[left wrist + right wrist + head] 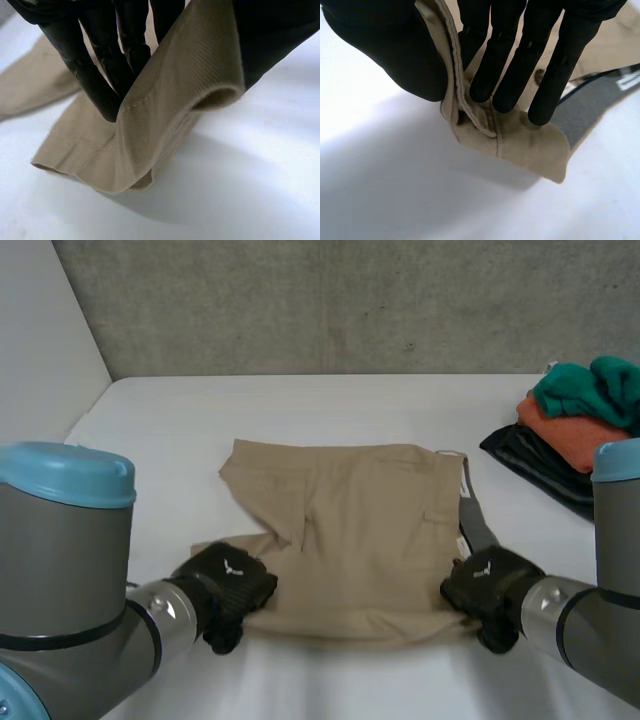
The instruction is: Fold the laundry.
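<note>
A pair of tan trousers (350,530) lies spread out on the white table (330,410), its grey inner waistband (478,525) showing at the right edge. My left hand (225,590) pinches the near left corner of the trousers (165,115) between thumb (270,40) and fingers (95,80), lifting that fold off the table. My right hand (490,585) pinches the near right corner (520,140): the thumb (390,50) is on one side of the cloth edge and the fingers (520,60) on the other.
A stack of folded clothes stands at the table's right edge: a teal piece (595,385) on an orange one (565,435) on a dark one (530,455). A grey concrete wall (350,300) rises behind the table.
</note>
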{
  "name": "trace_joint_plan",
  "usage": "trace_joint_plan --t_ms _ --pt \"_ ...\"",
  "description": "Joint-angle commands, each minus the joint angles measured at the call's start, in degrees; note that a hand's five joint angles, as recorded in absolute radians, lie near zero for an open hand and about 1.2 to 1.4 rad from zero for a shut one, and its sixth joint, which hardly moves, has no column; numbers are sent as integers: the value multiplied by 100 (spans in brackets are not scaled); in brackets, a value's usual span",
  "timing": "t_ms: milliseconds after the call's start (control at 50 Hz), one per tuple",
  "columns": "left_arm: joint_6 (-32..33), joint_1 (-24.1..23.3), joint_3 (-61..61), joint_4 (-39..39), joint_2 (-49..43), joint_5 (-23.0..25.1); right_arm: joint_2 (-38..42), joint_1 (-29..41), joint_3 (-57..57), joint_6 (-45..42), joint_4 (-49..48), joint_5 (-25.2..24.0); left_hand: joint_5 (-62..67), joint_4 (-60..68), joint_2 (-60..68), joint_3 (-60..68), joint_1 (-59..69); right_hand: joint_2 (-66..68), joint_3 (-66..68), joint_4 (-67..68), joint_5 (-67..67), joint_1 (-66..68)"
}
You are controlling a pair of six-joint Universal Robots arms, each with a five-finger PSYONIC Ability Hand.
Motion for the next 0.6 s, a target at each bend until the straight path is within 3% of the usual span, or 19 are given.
trace_joint_plan --t_ms 20,80,200,320,460,600 --pt "298 -315 66 -1010 -33 -119 -243 46 178 -650 1265 3 1254 1147 1137 1193 1325 1243 1176 1143 1181 1671" --pt "324 -351 171 -1267 81 -154 -314 -33 143 -888 1505 -41 1254 1147 1137 1193 1325 1243 1176 1143 1181 1671" --pt "447 -202 716 -978 -111 -233 -95 -42 -182 -845 760 -261 1254 1147 1137 1193 1325 1243 1176 1143 1181 1671" --pt "544 202 1611 -442 -760 -558 414 -51 -858 -345 -180 72 1254 1147 1137 1193 1325 1243 1176 1143 1181 1671" --pt "474 256 2175 -433 -1209 -550 793 -7 -1360 25 -761 258 1254 1147 1137 1193 1325 1243 1176 1143 1181 1671" --pt "342 466 3887 849 -1720 -506 1136 -16 -2343 166 -2807 363 1254 1147 1137 1193 1325 1243 1176 1143 1181 1671"
